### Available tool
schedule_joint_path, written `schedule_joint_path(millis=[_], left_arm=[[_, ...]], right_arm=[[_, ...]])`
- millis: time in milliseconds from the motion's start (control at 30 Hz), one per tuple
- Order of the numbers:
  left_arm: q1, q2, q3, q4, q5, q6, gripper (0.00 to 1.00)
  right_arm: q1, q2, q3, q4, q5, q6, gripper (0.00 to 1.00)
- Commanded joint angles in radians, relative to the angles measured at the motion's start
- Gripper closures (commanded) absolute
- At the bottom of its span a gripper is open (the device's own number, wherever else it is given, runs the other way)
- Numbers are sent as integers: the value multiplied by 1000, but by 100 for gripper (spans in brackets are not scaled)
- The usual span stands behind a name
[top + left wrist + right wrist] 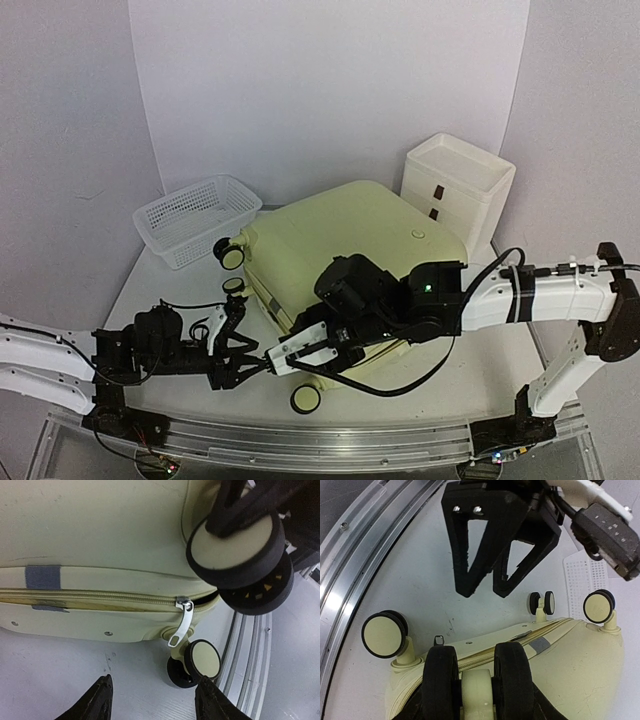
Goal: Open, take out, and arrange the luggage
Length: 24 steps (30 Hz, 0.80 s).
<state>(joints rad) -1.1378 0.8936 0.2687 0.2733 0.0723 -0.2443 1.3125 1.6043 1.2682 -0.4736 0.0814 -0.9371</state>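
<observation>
Luggage hugs the near table edge; left gripper released, right gripper seemingly clamping wheel.

The luggage shell is hard plastic, smooth with a dull sheen and faint scuffs. Its zip tape is woven cloth, and the zip pull is glossy white. The wheels have matt black tyres and smooth cream faces. The table is matt white, the rail brushed metal, and the basket white plastic mesh.
</observation>
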Motion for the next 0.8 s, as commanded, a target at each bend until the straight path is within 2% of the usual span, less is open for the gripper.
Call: schedule_joint_path(millis=[0, 167, 367, 767], left_arm=[[-100, 86, 16, 129, -153, 214, 41], [-196, 150, -23, 255, -259, 321, 40], [-208, 227, -32, 340, -236, 397, 41], [-263, 525, 19, 679, -323, 420, 45]], right_arm=[[-20, -102, 14, 138, -26, 182, 100], [-29, -118, 8, 152, -44, 194, 100], [-35, -129, -8, 172, -56, 205, 100], [-40, -126, -16, 202, -65, 212, 100]])
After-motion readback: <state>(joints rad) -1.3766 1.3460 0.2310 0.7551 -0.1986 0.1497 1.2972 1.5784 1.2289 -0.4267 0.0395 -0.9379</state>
